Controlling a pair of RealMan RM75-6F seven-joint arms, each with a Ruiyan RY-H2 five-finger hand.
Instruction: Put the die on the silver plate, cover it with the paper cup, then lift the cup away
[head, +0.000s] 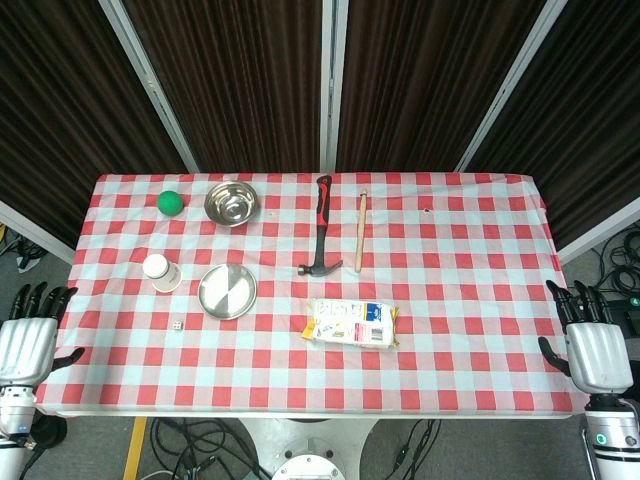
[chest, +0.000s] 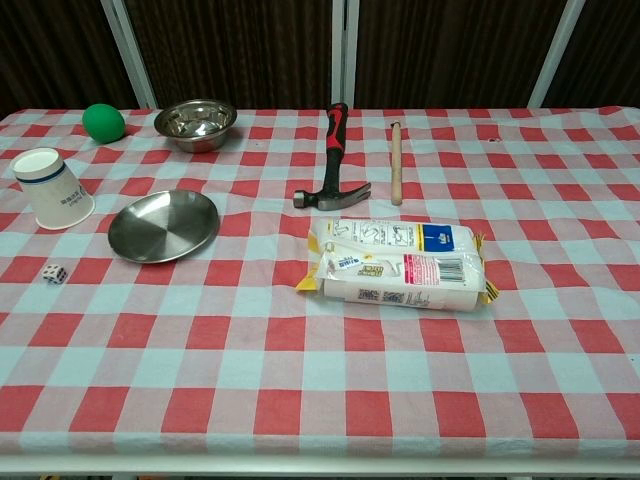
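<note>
A small white die (head: 176, 325) (chest: 54, 273) lies on the checked cloth, just left of the flat silver plate (head: 227, 290) (chest: 163, 226). The white paper cup (head: 160, 272) (chest: 51, 189) stands upside down behind the die, left of the plate. My left hand (head: 27, 335) hangs off the table's left edge, fingers spread and holding nothing. My right hand (head: 592, 340) sits off the right edge, likewise open and empty. Neither hand shows in the chest view.
A steel bowl (head: 231, 203) (chest: 196, 123) and a green ball (head: 171, 203) (chest: 103, 122) sit at the back left. A red-and-black hammer (head: 320, 228) (chest: 333, 160), a wooden stick (head: 360, 231) (chest: 395, 160) and a packet of tissues (head: 350, 323) (chest: 400, 265) occupy the middle.
</note>
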